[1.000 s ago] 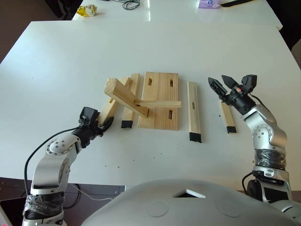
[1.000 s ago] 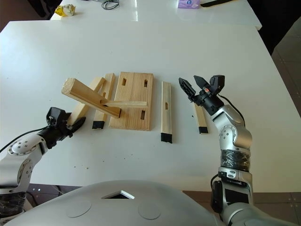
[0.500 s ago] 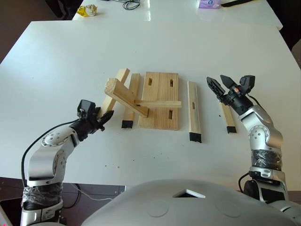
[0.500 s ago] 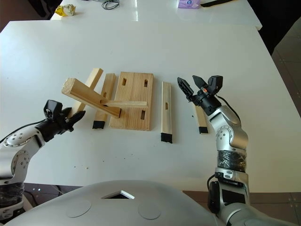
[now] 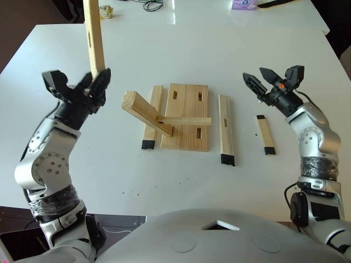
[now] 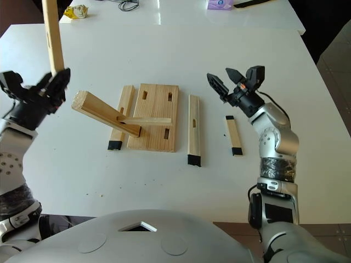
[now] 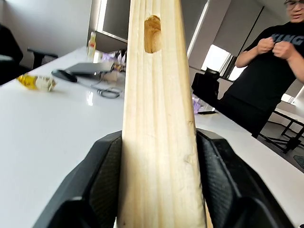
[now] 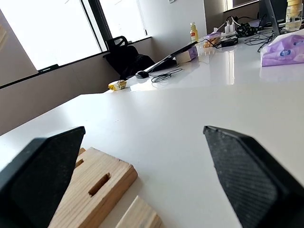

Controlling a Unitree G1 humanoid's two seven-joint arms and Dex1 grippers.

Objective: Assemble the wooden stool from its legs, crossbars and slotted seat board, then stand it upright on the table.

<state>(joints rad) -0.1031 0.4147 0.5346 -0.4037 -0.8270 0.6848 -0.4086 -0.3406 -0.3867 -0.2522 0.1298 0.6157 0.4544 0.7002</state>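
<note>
Only two joints seem to be made so far: a thick leg (image 5: 143,112) stands in the front left slot of the seat board (image 5: 189,137), and a crossbar (image 5: 189,120) meets its side, I think pushed into it. I count this as an early stage. The board lies flat in the middle of the table (image 5: 219,49), and only one of its slots has a leg in it. Taking the board as the centre of the clock, a second leg (image 5: 149,134) lies flat just beside it at 9 o'clock, another leg (image 5: 225,129) lies near it at 3 o'clock, and farther out at 3 o'clock a short bar (image 5: 265,134) lies apart. The left gripper (image 5: 93,82) is at about 10 o'clock, raised well above the table and clenched on the lower end of one more leg (image 5: 94,33), which it holds pointing forward and somewhat up; in the wrist view both fingers (image 7: 102,175) press on its sides. The right gripper (image 5: 255,76) hovers at about 2 o'clock with its jaws spread wide and nothing between them. What remains, by my judgement, is nearly everything: joining the other legs and bars, fitting them into the board, then standing the stool up.
</note>
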